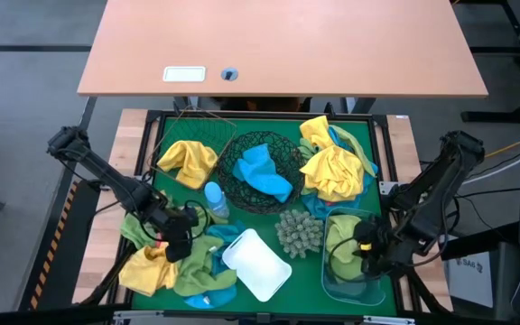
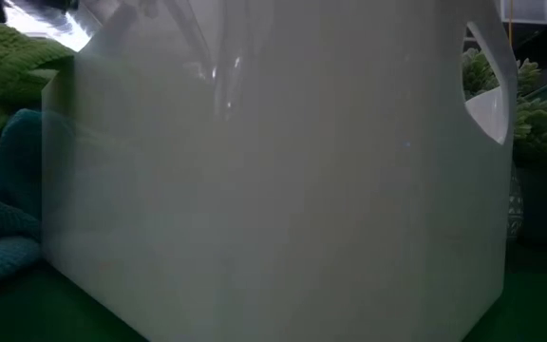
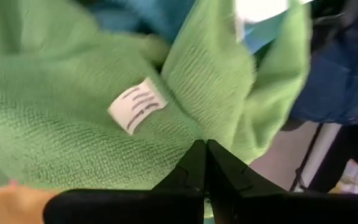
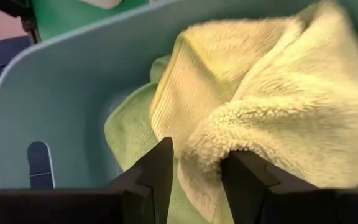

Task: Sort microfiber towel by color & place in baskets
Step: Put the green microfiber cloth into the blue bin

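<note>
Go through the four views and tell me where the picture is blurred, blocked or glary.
High view: evenly lit and sharp, no glare. Low view: the white tub stands right at the lens, soft and dim, blocking nearly everything. Left wrist view: the green towel fills the frame, its edges soft; the left hand is pinched on it. Right wrist view: the pale yellow towel is close and slightly fuzzy inside the blue tub.
</note>
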